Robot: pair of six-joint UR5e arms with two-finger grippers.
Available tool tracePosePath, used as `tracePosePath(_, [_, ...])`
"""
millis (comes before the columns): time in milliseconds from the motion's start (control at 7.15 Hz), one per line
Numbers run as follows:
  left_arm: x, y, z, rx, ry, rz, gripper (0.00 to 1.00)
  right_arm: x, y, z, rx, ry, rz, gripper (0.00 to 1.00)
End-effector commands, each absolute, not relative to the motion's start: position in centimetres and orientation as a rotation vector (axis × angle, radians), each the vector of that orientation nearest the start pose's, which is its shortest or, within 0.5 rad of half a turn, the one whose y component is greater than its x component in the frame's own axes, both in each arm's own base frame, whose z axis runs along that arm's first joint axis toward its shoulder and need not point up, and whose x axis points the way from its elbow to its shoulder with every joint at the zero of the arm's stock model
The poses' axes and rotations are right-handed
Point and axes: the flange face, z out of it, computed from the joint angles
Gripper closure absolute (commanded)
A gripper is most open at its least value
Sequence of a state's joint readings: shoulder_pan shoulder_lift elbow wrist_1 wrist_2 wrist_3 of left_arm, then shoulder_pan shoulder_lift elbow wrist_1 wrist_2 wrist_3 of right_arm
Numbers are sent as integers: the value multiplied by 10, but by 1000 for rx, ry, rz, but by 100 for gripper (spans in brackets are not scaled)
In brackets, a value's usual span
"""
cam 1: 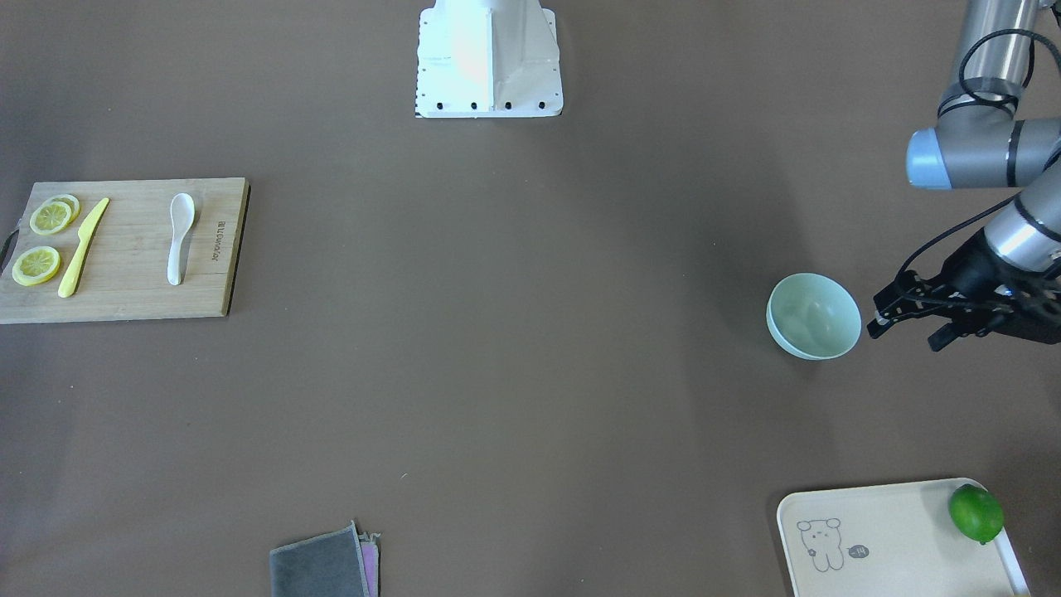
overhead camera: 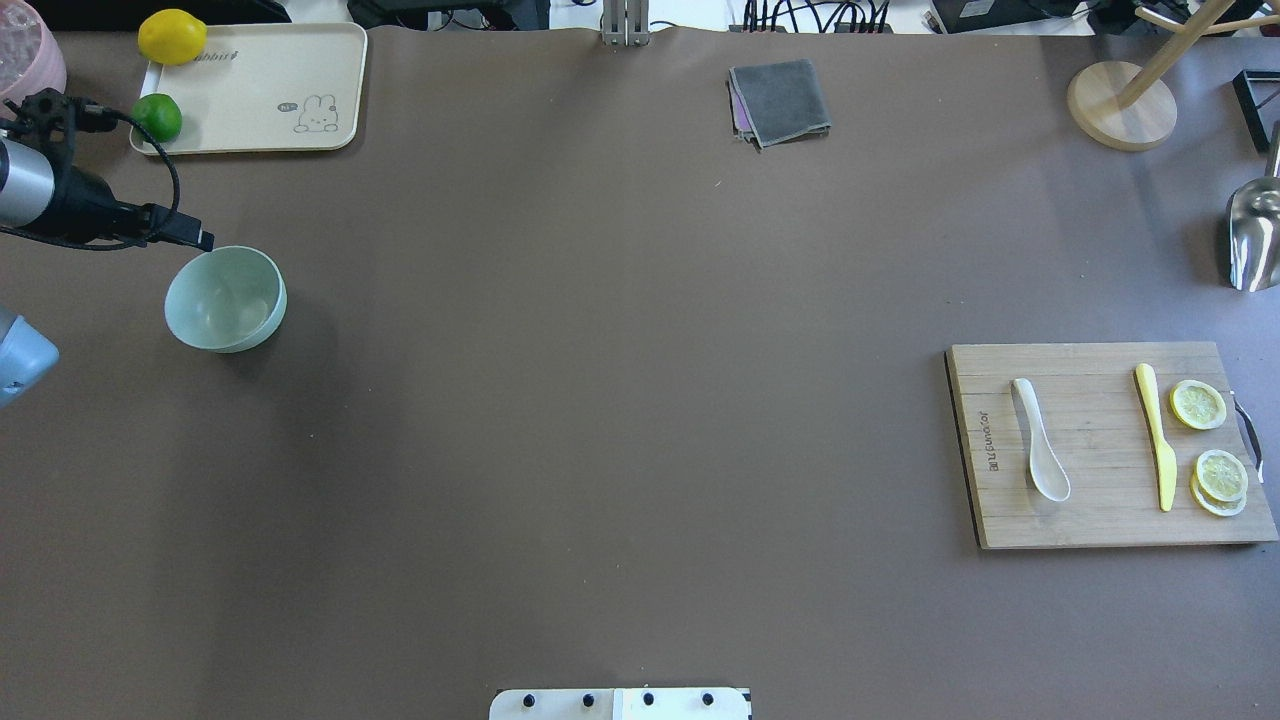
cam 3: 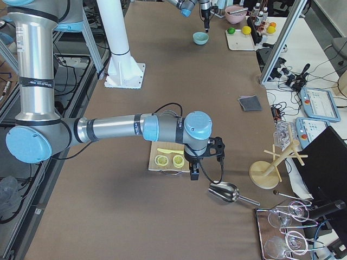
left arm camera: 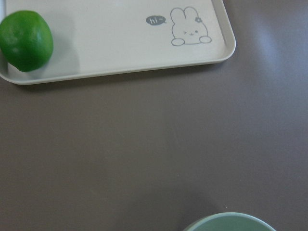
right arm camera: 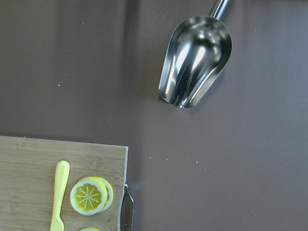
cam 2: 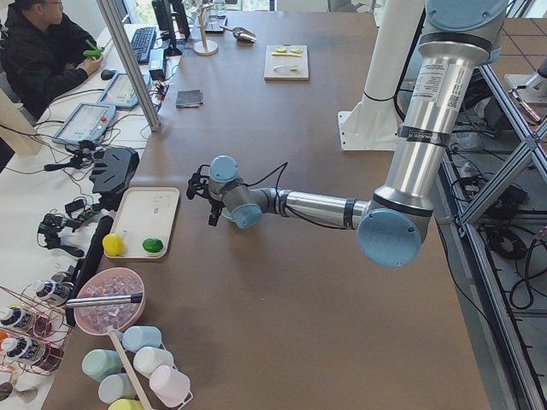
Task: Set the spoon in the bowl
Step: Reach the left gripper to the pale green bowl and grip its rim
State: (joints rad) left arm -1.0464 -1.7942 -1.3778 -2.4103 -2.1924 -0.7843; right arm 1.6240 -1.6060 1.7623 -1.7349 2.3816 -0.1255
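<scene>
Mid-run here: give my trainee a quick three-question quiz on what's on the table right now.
1. True or false: the spoon lies in the bowl.
2. On the cutting board, what lies between the spoon and the lemon slices? A) fork B) yellow knife C) chopsticks
3. Fill in: the gripper beside the bowl belongs to the robot's ____ arm.
Key: 1 false; 2 B; 3 left.

Left wrist view crops most of the bowl (left arm camera: 227,223).
</scene>
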Motion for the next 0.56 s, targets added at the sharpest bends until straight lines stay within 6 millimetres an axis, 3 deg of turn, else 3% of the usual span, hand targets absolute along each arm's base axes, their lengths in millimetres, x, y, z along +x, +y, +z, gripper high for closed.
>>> tracePosePath(0, [255,-557,551,291,970,45,2,86,-469,593,66,-809,-58,0])
tracePosePath(140, [252,-548,563,276,962,50,3,86,-469,593,63,-811,-50,0])
tracePosePath(280, [253,-544,566,285,973,57,37,86,-469,593,62,-811,-48,0])
tracePosePath(420, [255,-536,575,287,977,71,51,86,-469,593,59,-811,-45,0])
